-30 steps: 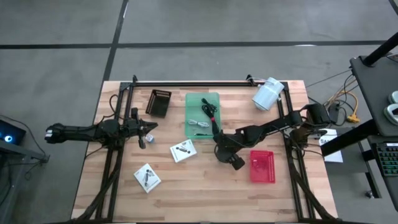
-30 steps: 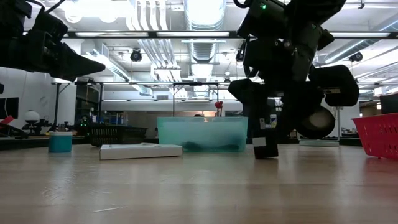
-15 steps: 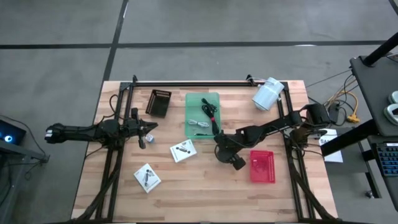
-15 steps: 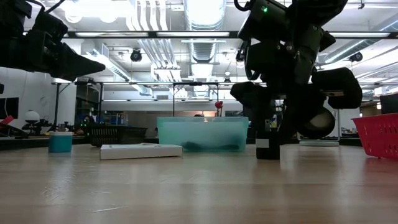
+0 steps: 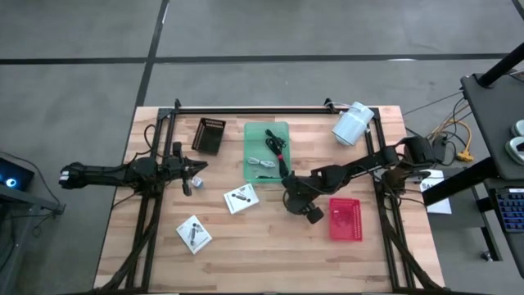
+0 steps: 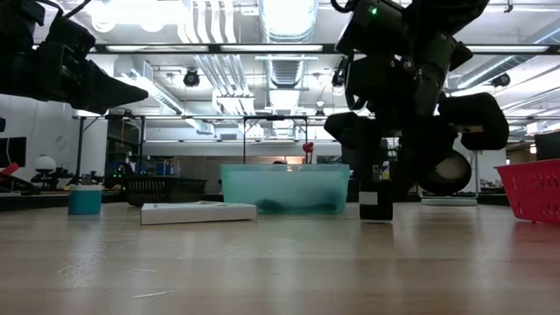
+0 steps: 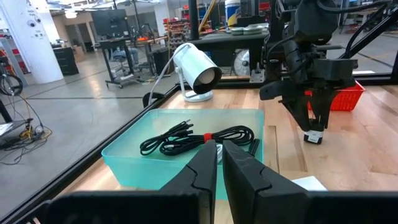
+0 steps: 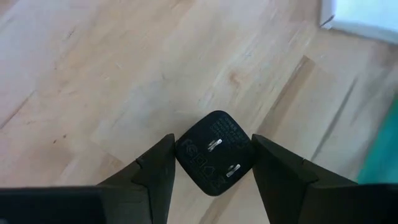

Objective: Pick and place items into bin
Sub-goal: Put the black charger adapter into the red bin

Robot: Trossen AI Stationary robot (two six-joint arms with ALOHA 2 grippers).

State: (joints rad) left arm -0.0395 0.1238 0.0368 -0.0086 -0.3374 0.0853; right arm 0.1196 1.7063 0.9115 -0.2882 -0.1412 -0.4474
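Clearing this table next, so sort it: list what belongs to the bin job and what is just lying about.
Job: black plug in the right pincer; two white packets; green bin, holding black cables and a pale grey cable.
Lying about: red basket; dark basket; white cylinder.
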